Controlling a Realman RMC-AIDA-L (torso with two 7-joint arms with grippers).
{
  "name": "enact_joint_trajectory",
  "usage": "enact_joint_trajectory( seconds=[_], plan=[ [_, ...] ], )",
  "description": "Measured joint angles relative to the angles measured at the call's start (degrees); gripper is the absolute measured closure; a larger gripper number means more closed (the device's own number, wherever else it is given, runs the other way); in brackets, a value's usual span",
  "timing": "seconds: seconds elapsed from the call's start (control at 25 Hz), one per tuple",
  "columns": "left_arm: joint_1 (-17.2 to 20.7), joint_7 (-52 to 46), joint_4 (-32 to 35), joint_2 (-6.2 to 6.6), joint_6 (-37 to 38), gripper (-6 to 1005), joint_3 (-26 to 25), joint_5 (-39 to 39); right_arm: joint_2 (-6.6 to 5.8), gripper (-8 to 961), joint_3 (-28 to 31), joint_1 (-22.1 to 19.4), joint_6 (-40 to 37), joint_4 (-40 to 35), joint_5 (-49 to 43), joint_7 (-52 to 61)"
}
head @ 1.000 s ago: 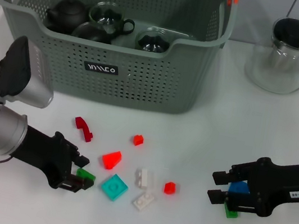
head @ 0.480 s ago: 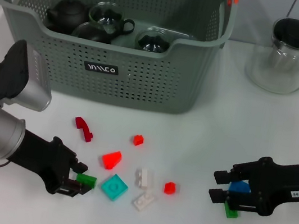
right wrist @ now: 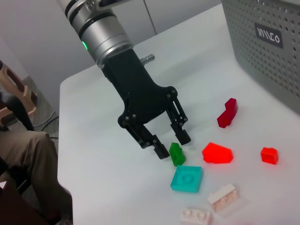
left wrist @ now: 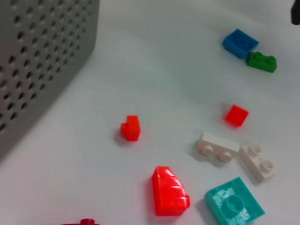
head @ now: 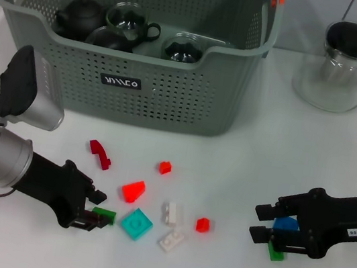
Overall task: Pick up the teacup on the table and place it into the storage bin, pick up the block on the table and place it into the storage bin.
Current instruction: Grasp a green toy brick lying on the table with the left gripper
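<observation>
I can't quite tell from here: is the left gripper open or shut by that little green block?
Open. The left gripper has its fingers spread, and the green block stands on the table at their tips, not clamped.

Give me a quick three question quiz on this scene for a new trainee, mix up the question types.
1. True or false: the storage bin holds nothing.
2. Multiple choice: what colour is the block between the fingertips of the left claw? A red, B green, C white.
3. Short answer: which claw hovers at the blue block?

Key
1. False: a black teapot and other teaware sit inside.
2. B: the green block, with the claw open around it.
3. The right claw.
</observation>
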Motion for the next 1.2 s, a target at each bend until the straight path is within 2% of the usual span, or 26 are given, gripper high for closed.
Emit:
enact_joint_trajectory(
  seconds=[0.32, 1.2],
  plan=[
    [0.4, -0.22, -0.18, -0.06, -0.25, 559, 1.88, 0.03, 0.0, 491, 0.0, 0.0, 0.0, 0.0, 0.01, 0.0],
    [0.97, -2.06, 1.21, -0.13, 3.95, 559, 1.48, -0.75, 0.0, 490, 0.0, 0.49, -0.18, 0.04, 0.05, 0.08]
  ],
)
